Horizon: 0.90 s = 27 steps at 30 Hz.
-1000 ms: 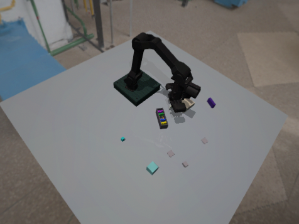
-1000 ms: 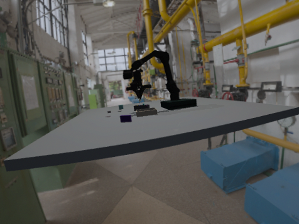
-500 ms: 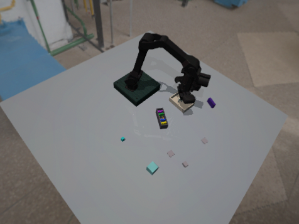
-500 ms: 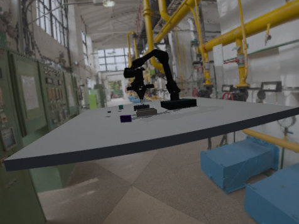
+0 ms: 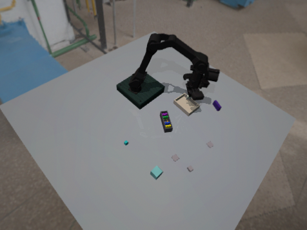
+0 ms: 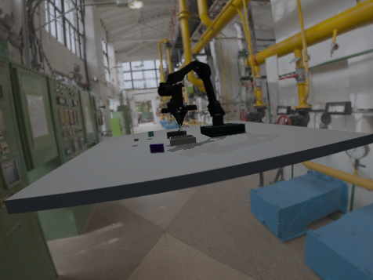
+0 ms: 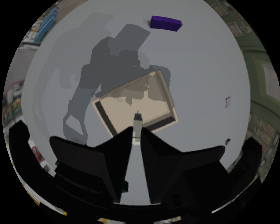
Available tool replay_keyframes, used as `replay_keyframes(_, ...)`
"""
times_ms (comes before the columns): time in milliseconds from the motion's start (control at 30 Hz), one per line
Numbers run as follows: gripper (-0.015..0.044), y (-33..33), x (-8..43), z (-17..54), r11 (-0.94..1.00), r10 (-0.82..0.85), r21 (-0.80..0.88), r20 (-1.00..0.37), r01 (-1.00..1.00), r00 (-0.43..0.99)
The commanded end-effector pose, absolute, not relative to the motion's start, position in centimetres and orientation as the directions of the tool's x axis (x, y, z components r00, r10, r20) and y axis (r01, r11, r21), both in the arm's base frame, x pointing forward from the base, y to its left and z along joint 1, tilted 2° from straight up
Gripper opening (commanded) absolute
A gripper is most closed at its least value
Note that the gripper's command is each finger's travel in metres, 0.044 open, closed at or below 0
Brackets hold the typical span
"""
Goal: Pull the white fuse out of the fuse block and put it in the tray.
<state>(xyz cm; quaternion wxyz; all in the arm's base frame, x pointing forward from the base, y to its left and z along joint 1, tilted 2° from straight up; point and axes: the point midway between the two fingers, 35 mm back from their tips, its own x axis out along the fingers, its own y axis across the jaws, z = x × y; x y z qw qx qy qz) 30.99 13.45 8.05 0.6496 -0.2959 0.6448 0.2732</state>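
My gripper [image 6: 180,125] [image 7: 137,130] is shut on the white fuse [image 7: 138,125], which hangs down between the fingertips with its dark end lowest. In the wrist view the fuse shows against the inside of the beige tray [image 5: 184,105] [image 6: 182,140] [image 7: 120,111], near one of its walls. In the exterior view the fingertips are a little above the tray's height. The dark fuse block [image 5: 168,130] [image 6: 171,135] stands apart from the tray, with magenta, green, blue and yellow fuses in it. In the top view the wrist hides the fingertips and fuse.
A purple block [image 5: 217,105] [image 6: 157,148] [image 7: 166,23] lies beyond the tray. The arm stands on a dark green base [image 5: 140,100] [image 6: 229,130]. A small cyan cube [image 5: 126,142], a larger teal block [image 5: 156,172] and flat pinkish pieces [image 5: 175,158] [image 5: 209,144] lie farther off.
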Motion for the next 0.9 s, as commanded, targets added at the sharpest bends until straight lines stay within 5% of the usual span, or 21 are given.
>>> replay_keyframes(0,0.0000,13.6,31.0,7.5,0.681,-0.023,-0.028,-1.000,-0.732,0.017)
replay_keyframes(733,0.0000,13.5,31.0,4.2,0.681,-0.023,-0.028,-1.000,-0.732,0.017)
replay_keyframes(867,0.0105,13.5,31.1,4.6,0.677,-0.026,-0.032,-0.999,-0.735,0.020)
